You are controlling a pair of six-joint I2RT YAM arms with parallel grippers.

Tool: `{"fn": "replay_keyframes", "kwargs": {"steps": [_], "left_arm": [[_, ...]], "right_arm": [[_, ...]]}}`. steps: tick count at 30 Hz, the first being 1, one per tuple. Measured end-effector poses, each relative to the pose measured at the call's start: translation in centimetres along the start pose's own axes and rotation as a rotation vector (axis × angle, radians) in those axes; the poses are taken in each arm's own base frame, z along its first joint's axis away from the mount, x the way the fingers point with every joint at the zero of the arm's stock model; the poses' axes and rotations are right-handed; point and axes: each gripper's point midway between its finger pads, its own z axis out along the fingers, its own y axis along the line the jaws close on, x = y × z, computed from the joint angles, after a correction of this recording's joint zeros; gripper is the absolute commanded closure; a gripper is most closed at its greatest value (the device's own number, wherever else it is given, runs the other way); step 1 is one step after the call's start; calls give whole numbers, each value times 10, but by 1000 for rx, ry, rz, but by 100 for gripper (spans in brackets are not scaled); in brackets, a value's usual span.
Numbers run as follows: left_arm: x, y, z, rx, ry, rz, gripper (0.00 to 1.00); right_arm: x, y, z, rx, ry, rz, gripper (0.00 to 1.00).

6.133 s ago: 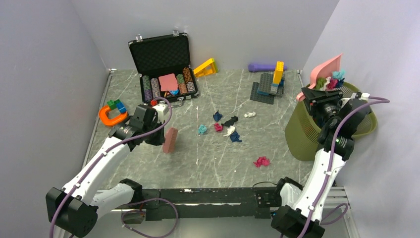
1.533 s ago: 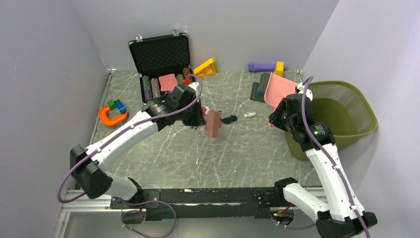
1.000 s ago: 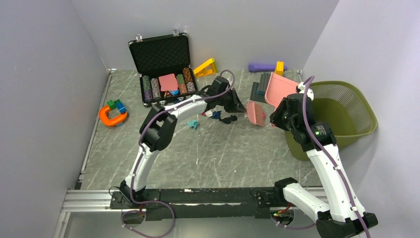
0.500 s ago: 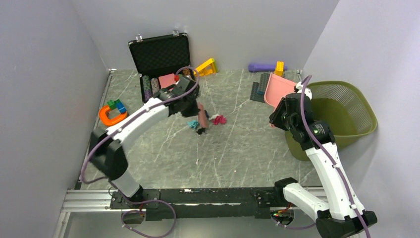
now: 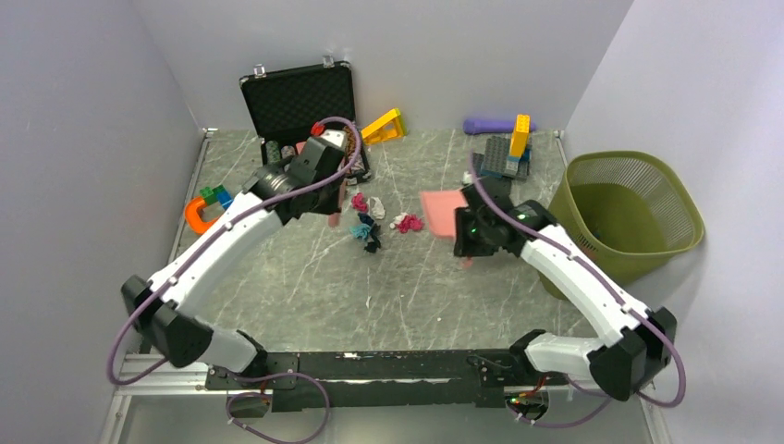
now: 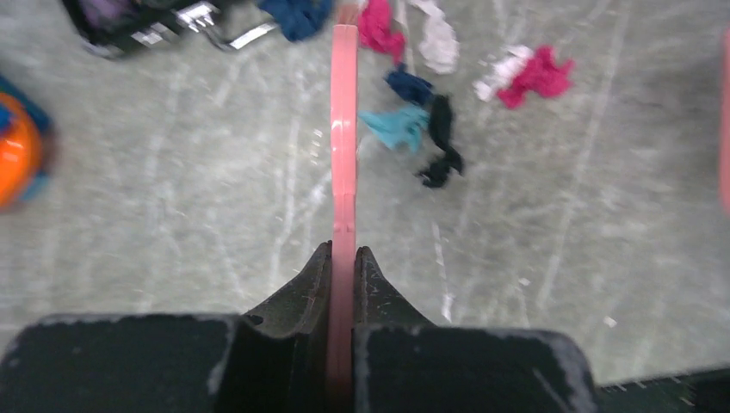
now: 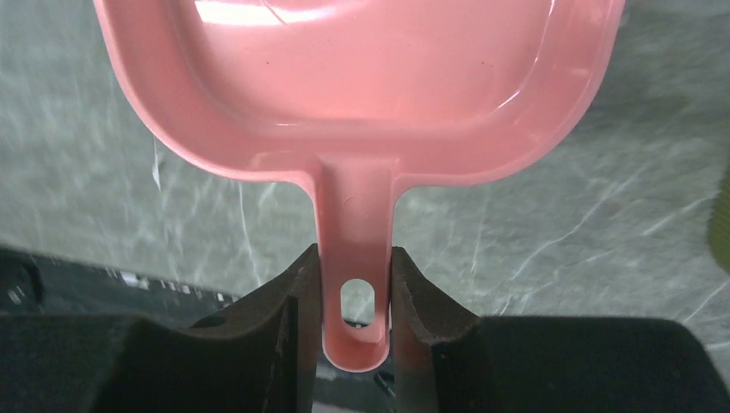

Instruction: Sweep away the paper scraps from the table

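Left claw (image 6: 343, 254) pinches one brush (image 6: 343, 129), right claw (image 7: 355, 258) one dustpan (image 7: 361, 77).

8 paper scraps (image 6: 396, 125), 1 dustpan (image 7: 361, 60), 1 brush (image 6: 343, 129), 1 basket (image 5: 629, 169).

Bare near half of counter (image 5: 388, 296); obstacles: paper scraps (image 5: 370, 233) at centre, black case (image 5: 300, 97) far left, green basket (image 5: 638, 217) right.

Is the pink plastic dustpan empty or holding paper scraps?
Empty, as far as shown: the pink plastic dustpan is bare inside in the right wrist view.
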Motion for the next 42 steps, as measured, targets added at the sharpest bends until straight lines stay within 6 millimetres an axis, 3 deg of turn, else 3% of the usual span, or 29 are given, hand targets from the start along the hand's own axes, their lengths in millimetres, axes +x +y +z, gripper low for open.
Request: {"fn": "replay_keyframes", "kwargs": {"steps": [6, 12, 15, 20, 23, 27, 31, 36, 42], "left_arm": [[-38, 12, 48, -201, 9, 223, 100], [-46, 5, 110, -243, 86, 495, 100], [-49, -5, 136, -205, 109, 621, 100], [-45, -24, 174, -152, 138, 805, 100], [-35, -43, 179, -130, 146, 921, 100], [-3, -70, 187, -55, 205, 1037, 100], [16, -74, 182, 9, 278, 1057, 100], [22, -83, 154, 156, 352, 923, 100], [47, -92, 105, 293, 439, 786, 98]], "right_arm": [[72, 29, 23, -6, 260, -206, 100], [146, 44, 22, -39, 458, -361, 100], [169, 45, 18, -60, 518, -374, 100], [186, 47, 20, -84, 563, -353, 100], [188, 54, 24, -110, 568, -346, 100], [187, 62, 37, -90, 595, -357, 100], [178, 76, 53, -84, 597, -376, 100], [158, 87, 73, -71, 563, -382, 100], [152, 84, 93, -21, 533, -411, 100]]}}
